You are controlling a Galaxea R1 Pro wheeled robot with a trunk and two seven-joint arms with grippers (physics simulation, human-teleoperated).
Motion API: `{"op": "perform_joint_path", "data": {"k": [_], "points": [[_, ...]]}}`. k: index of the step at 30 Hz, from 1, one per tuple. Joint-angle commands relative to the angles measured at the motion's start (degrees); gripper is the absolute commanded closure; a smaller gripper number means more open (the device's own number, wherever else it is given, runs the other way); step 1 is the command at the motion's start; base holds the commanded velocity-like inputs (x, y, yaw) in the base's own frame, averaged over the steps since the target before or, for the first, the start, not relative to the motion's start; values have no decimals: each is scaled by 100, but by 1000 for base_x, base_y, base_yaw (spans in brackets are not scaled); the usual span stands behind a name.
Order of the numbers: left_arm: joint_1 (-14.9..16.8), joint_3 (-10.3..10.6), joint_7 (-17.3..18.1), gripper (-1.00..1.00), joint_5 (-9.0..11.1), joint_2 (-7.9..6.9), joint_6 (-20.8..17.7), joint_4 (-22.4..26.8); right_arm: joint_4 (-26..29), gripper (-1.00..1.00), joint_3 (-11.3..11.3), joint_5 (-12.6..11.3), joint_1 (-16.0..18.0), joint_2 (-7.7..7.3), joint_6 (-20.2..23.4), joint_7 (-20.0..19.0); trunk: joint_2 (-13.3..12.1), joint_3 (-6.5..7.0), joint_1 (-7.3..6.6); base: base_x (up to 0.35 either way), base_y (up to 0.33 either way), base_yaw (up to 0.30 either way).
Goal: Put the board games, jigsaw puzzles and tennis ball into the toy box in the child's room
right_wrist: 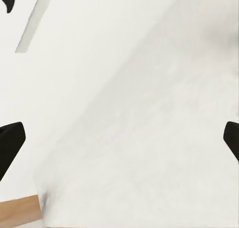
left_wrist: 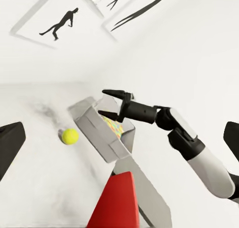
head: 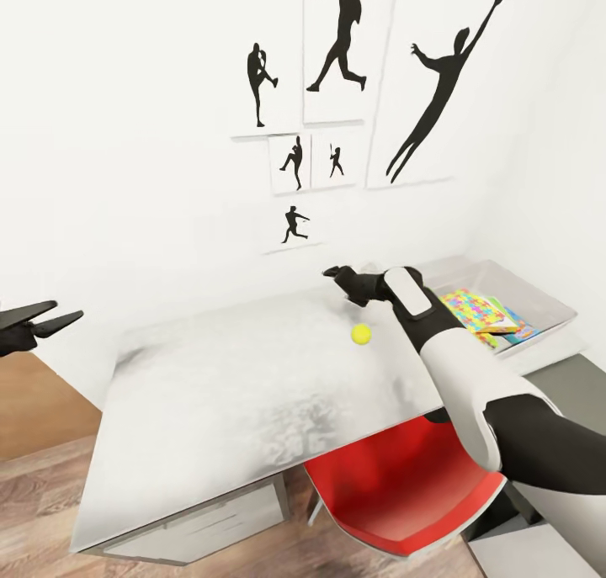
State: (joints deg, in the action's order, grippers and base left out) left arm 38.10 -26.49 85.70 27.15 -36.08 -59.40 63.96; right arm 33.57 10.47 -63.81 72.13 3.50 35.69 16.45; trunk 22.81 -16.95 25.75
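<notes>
Head view: the right gripper (head: 337, 277) hangs open mid-frame above the table (head: 210, 401), the tennis ball (head: 361, 333) just below it on the tabletop. At right, the toy box (head: 539, 296) holds jigsaw puzzles (head: 473, 309). The left gripper (head: 66, 313), far left, fingers slightly parted.

Left wrist view: ball beside the box, right gripper spread empty above.

Right wrist view: fingertips (right_wrist: 11, 141) wide over bare tabletop.

1. The tennis ball (head: 361, 333) is yellow-green.
2. The table (head: 236, 384) top is light grey, faintly mottled.
3. The jigsaw puzzle (head: 473, 308) shows yellow, pink, green and blue interlocking pieces.
4. The toy box (head: 551, 303) is pale grey.
5. The chair (head: 404, 485) is red.
6. The wall prints (head: 341, 48) show black silhouettes, seemingly athletes, on white.
</notes>
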Motion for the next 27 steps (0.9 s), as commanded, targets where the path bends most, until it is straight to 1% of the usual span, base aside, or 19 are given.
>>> {"op": "perform_joint_path", "data": {"k": [1,3,6,7,9,10,11,13,14,15,16,18,19,20,23,24,25,26,27], "points": [[4,2,-101,-100,-86,-44,-60,-11,8,-100,20,12,24,-24,16,267,11,-11,3,0,0,0],[3,2,-210,-100,-187,-82,-60,-27,8,-100,20,61,52,-47,42,455,11,-11,3,0,0,0],[4,-43,-454,-100,-602,-173,-52,-159,9,-100,23,131,224,-81,269,853,11,-11,3,0,0,0],[4,-68,-479,-100,-701,-200,-49,-179,9,-100,23,137,257,-84,322,907,11,-11,3,0,0,0],[4,-238,-536,-100,-1220,-390,-42,-299,9,-100,21,150,359,-74,507,1132,11,-11,3,0,0,0],[4,-304,-544,-100,-1367,-452,-41,-340,9,-100,20,151,376,-70,539,1193,11,-11,3,0,0,0],[4,-473,-554,-100,-1647,-580,-36,-435,9,-100,19,154,402,-66,588,1316,11,-11,3,0,0,0],[2,-869,-560,-100,-2119,-800,-25,-611,9,-100,13,157,439,-45,645,1521,11,-11,3,0,0,0],[3,-962,-560,-100,-2224,-841,-17,-644,9,-100,13,157,456,-40,653,1557,11,-11,3,0,0,0],[3,-1121,-562,-100,-2437,-922,10,-698,9,-100,16,158,492,-28,665,1610,11,-11,3,0,0,0],[4,-1185,-562,-100,-2550,-963,25,-720,9,-100,18,158,509,-24,669,1629,11,-11,3,0,0,0],[4,-1356,-569,-100,-3113,-1125,101,-799,9,-100,22,158,556,-24,682,1676,11,-11,3,0,0,0],[4,-1390,-573,-100,-3283,-1158,131,-834,9,-100,23,158,565,-28,684,1685,11,-11,3,0,0,0],[4,-1470,-579,-100,-3647,-1214,229,-936,9,-100,23,160,581,-23,686,1698,11,-11,3,0,0,0],[3,-1633,-583,-100,-4215,-1276,483,-1138,9,-100,27,172,595,-11,689,1723,11,-11,3,0,0,0],[2,-1744,-582,-100,-4584,-1299,698,-1266,15,-100,29,204,600,-2,694,1753,11,-11,3,0,0,0],[2,-1795,-582,-100,-4762,-1307,802,-1322,17,-100,30,227,602,2,695,1771,11,-11,3,0,0,0],[3,-1884,-582,-100,-5098,-1319,990,-1422,24,-100,33,287,605,8,701,1807,11,-11,3,0,0,0],[3,-1921,-582,-100,-5254,-1323,1069,-1464,30,-100,37,324,606,10,703,1827,11,-11,3,0,0,0]]}}
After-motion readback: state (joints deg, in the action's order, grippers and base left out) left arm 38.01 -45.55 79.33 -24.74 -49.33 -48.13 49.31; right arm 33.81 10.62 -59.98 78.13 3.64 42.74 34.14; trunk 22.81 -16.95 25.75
